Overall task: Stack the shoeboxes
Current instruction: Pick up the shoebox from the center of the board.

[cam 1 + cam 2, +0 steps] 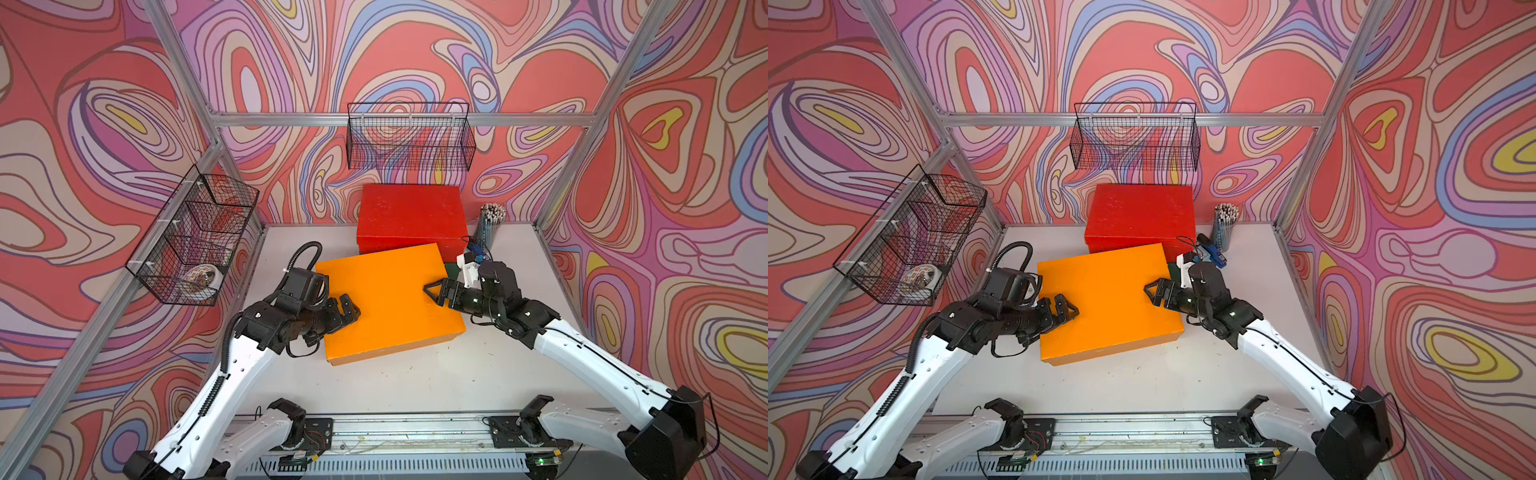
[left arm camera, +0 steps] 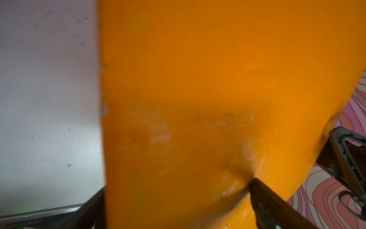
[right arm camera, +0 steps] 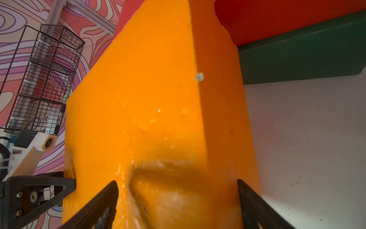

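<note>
Fingers point(image 3: 108, 191) seemingly squeeze one orange shoebox point(image 1: 390, 299) of three.

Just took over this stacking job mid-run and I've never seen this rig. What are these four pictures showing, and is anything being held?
Two white robot arms work over a table. Two pictures look down from overhead, nearly identical; the two close-ups come from cameras on each arm's wrist. The left end effector and right end effector squeeze the orange shoebox between them; the fingertips dent its cardboard. It is off the table. Behind, the red shoebox sits on the green shoebox. A cup of pencils stands beside them.
</note>
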